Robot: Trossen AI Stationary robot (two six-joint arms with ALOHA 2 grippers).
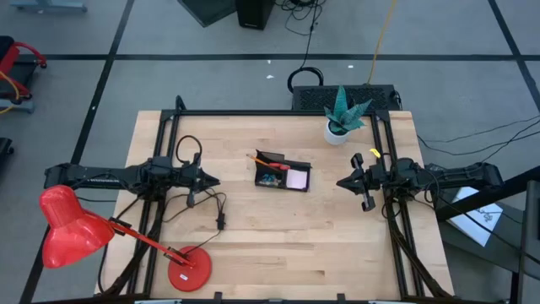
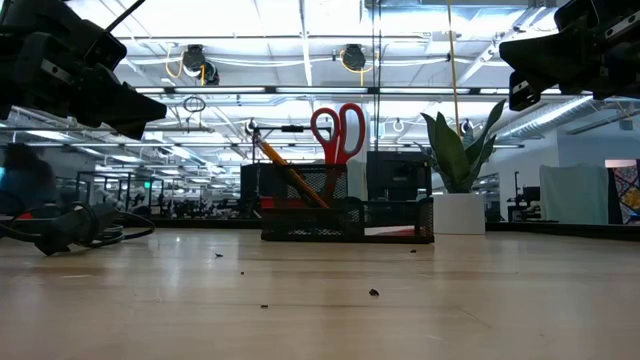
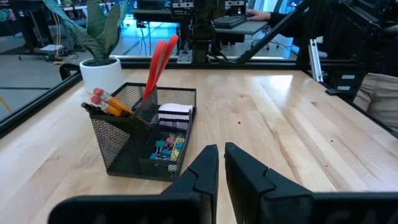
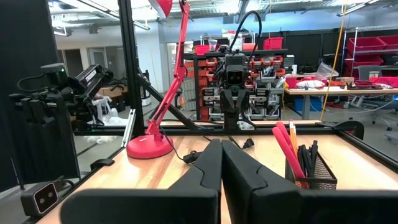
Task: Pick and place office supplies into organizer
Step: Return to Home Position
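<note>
We judge the sorting done: the red-handled scissors (image 2: 338, 130) stand propped in the black mesh organizer (image 2: 390, 218) at centre. So the left gripper (image 1: 213, 180), mid-left, and the right gripper (image 1: 341, 183), mid-right, hang closed and empty, well clear of it.

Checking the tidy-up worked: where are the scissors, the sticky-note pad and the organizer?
scissors (image 3: 158, 62), left wrist view, on the red handles.
sticky-note pad (image 1: 296, 179), high view, on its pink top.
organizer (image 3: 127, 146), left wrist view, on its mesh front wall.
</note>
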